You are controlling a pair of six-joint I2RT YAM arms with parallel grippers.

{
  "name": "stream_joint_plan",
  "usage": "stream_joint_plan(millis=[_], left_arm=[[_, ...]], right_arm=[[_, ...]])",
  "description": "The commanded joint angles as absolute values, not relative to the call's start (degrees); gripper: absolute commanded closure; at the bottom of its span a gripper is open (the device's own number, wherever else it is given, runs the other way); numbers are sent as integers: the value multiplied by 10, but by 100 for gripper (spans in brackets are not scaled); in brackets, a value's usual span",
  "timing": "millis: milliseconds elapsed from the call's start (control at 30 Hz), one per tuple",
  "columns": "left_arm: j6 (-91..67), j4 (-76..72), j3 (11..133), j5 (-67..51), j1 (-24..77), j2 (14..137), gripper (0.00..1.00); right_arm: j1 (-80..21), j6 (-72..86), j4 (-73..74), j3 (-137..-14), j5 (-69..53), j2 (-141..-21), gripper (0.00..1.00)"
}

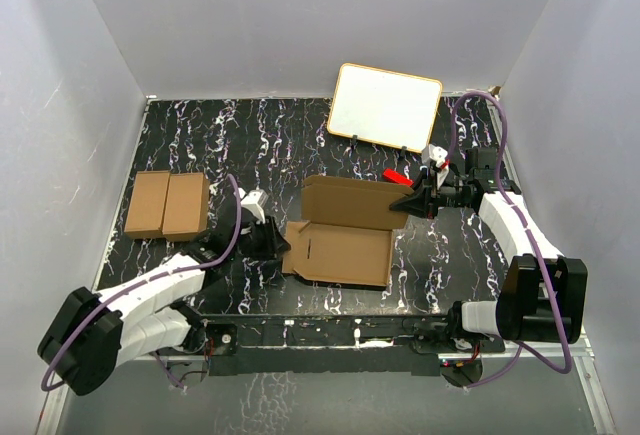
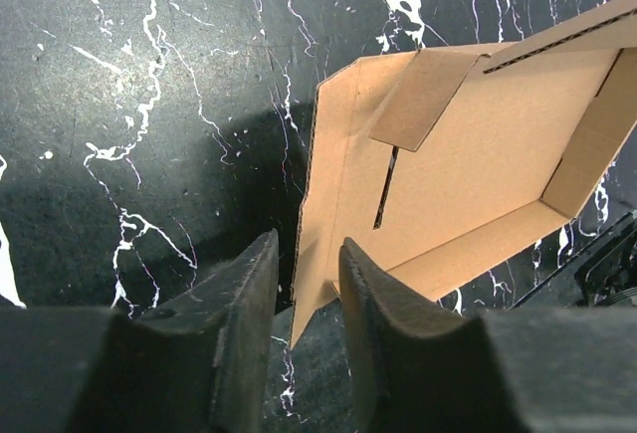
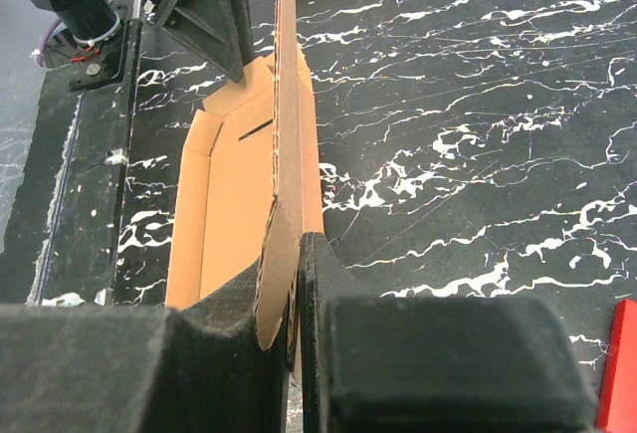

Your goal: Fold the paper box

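The paper box (image 1: 345, 245) lies half folded at the table's middle, its tray part flat and its back panel raised upright. My right gripper (image 1: 405, 203) is shut on that raised panel's right edge; in the right wrist view the cardboard (image 3: 284, 105) stands on edge, pinched between the fingers of the gripper (image 3: 296, 264). My left gripper (image 1: 278, 243) is at the box's left end. In the left wrist view its jaws (image 2: 309, 254) stand apart around the pointed corner of the left flap (image 2: 333, 184), with a gap on the left side.
A twin pair of brown cartons (image 1: 167, 204) lies at the left. A white board with a yellow rim (image 1: 385, 107) leans at the back. A small red object (image 1: 397, 177) sits behind the box, near the right gripper.
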State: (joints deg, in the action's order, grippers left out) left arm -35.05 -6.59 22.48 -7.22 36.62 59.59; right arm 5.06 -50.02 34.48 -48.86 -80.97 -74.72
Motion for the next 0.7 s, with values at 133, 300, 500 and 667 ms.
stream_joint_plan(millis=[133, 300, 500, 667], left_arm=[[-343, -99, 224, -84, 361, 607, 77], [-338, -105, 229, -100, 361, 602, 95], [-335, -122, 237, -129, 361, 585, 100], [-345, -132, 252, -153, 361, 587, 100]], right_arm=[[55, -518, 318, -483, -846, -733, 92], [55, -518, 318, -483, -848, -732, 92], [55, -517, 317, -483, -848, -731, 92], [55, -506, 306, -476, -851, -726, 92]])
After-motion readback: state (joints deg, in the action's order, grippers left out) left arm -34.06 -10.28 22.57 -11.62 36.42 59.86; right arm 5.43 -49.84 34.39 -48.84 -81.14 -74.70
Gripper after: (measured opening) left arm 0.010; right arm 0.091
